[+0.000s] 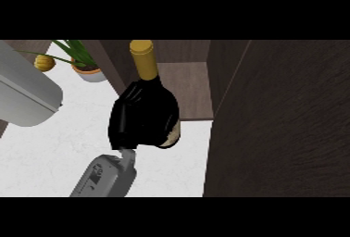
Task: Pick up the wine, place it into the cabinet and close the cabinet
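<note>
Left hand: the left hand (125,121) is closed round the body of the wine bottle (146,62), fingers curled over its dark glass; the grey forearm comes up from the lower edge, left of centre.
Bottle: held off the bench, neck and yellow cap pointing to the top of the view and leaning slightly left. A bit of pale label shows under the hand at lower right.
Bottle and cabinet: the neck is seen against the open front of the cabinet (188,88). Whether the bottle has crossed the shelf's front edge cannot be told.
Shelf edge: the brown shelf board ends just to the right of the hand, level with its lower part.
Door: the cabinet door (280,125) stands open, a wide dark panel filling the right side, its near edge just beside the bottle.
Room to the left: bare white bench (48,157) lies left of and below the hand.
Left edge: a big grey rounded object (24,95).
Far corner: a potted plant (89,73), with a small yellow round thing (44,62) beside it, well apart from the hand.
</note>
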